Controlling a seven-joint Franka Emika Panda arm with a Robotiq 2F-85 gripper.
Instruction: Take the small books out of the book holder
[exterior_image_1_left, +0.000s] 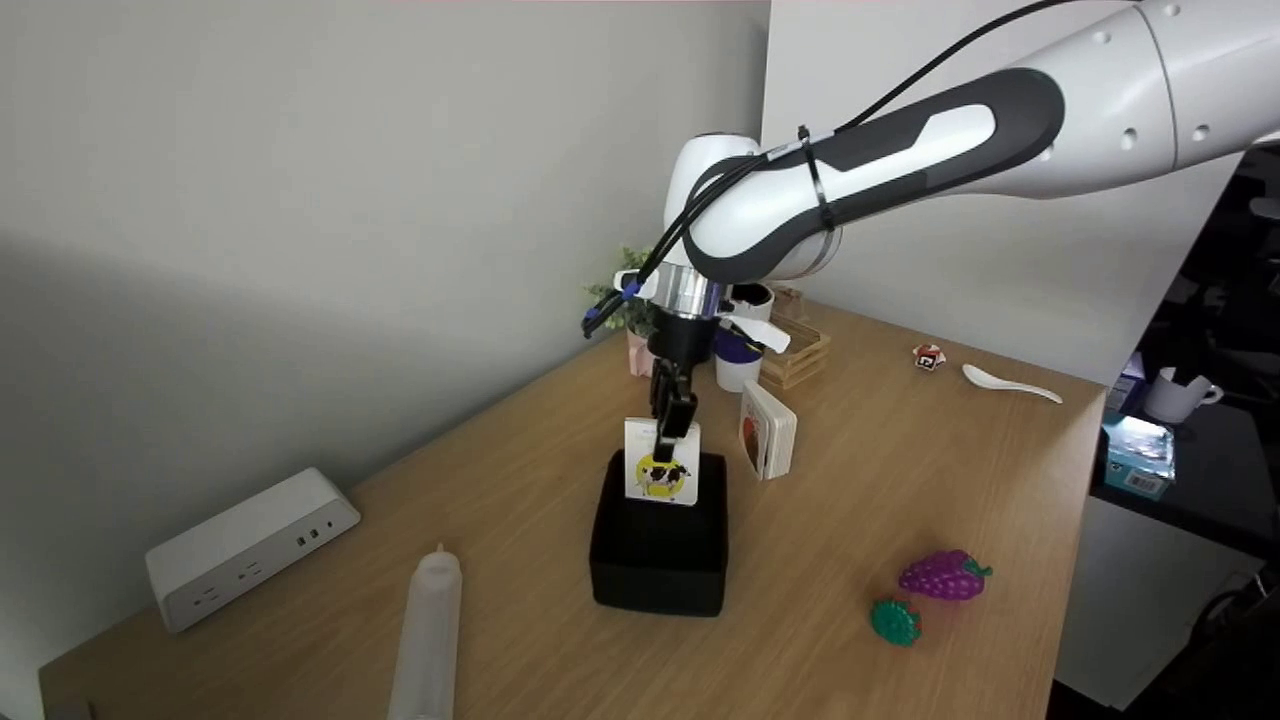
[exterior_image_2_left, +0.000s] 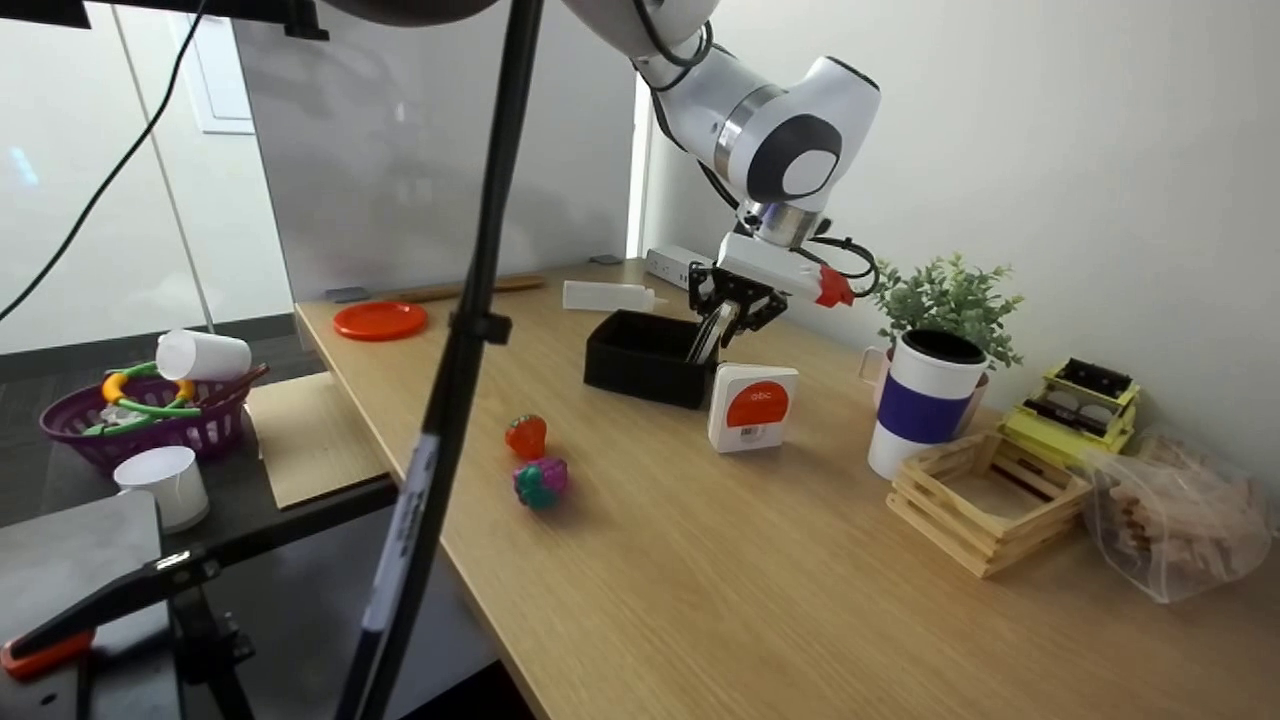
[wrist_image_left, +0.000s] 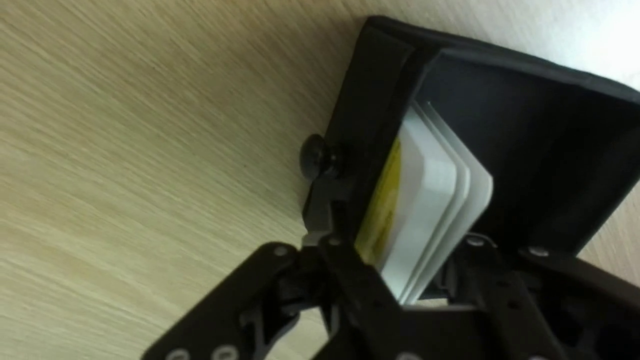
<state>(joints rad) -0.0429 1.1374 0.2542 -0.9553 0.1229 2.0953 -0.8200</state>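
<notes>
- Straddling small book (wrist_image_left: 425, 205) with gripper (wrist_image_left: 407, 240); cannot tell if gripped.
- Could slip free if pinched loosely.
- Could drag black box (exterior_image_1_left: 656, 588) if also pinched.

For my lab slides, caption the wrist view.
Black two-fingered claw straddling a thin white board book, yellow on its cover, in an open rectangular black box.

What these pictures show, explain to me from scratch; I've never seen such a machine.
The machine is a robot arm ending in a two-fingered gripper. Two pictures come from cameras outside it; the close-up comes from one on its wrist. On the table are a black book holder, a book with a red cover picture, toy fruits and a squeeze bottle. Another book with a cow picture is tilted in the holder, between the fingers; whether it's firmly gripped, I can't tell.
</notes>
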